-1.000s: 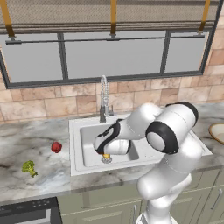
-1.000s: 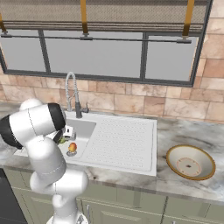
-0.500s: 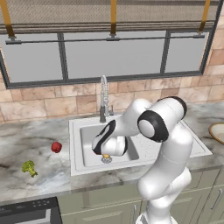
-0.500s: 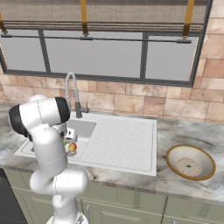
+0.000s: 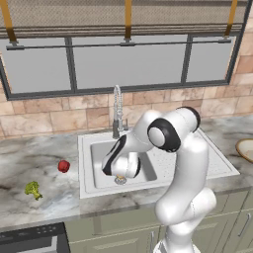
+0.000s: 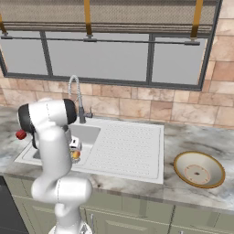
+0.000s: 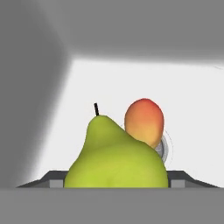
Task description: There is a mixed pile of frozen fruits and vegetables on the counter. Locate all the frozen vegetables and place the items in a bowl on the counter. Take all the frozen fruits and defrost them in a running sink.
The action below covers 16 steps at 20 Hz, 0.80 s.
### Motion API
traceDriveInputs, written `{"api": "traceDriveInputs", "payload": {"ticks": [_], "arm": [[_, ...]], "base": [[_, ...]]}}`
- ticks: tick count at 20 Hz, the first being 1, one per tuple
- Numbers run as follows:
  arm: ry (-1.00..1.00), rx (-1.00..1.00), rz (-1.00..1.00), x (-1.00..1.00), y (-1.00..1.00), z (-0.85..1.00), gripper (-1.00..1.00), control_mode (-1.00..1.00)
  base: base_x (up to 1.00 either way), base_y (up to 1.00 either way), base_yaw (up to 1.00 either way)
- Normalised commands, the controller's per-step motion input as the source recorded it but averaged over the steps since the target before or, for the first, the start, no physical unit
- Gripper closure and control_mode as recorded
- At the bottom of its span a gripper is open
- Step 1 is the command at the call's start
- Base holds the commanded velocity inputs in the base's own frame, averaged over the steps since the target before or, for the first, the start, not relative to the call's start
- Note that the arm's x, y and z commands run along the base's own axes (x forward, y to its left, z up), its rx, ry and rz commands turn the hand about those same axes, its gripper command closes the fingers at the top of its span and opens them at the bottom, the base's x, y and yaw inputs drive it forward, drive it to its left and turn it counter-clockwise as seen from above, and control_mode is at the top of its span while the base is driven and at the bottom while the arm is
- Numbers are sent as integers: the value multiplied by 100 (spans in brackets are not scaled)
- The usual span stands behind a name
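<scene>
The gripper [image 5: 120, 174] hung low inside the sink [image 5: 94, 181], a smooth white-grey rectangular basin with a ribbed drainboard to its right and a tall chrome coil faucet [image 5: 117, 109] rising behind it; in the hand view a glossy yellow-green pear [image 7: 114, 158] with a thin dark stem sat right in front of the gripper, between its dark finger tips [image 7: 54, 179], but whether the tips pressed on it or merely stood beside it could not be told; just beyond the pear, touching it in that view, lay a rounded orange fruit [image 7: 144, 121] with a red blush on top, resting by the round metal drain [image 7: 162, 148] on the pale basin floor; seen from the right base, the orange fruit [image 6: 76, 155] showed just under the hand. Well off to the gripper's left, on the grey-veined marble counter [image 5: 29, 163], lay a small shiny red piece [image 5: 63, 166] and, nearer the counter's front edge, a knobbly green broccoli floret [image 5: 33, 189], the two apart from each other; far off to the gripper's right, past the drainboard, stood a wide shallow tan bowl [image 6: 214, 177] with a darker brown rim.
</scene>
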Motion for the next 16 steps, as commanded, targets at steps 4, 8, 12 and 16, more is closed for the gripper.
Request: {"api": "traceDriveInputs", "payload": {"ticks": [4,8,12,16], "arm": [[1,0,-1,10,0,-27,100,-100],[0,0,-1,10,0,-25,100,-100],[0,0,-1,12,0,-23,100,-100],[0,-1,-1,14,0,-23,-100,-100]], "base": [[0,0,0],[0,0,0],[0,0,0],[0,0,0]]}}
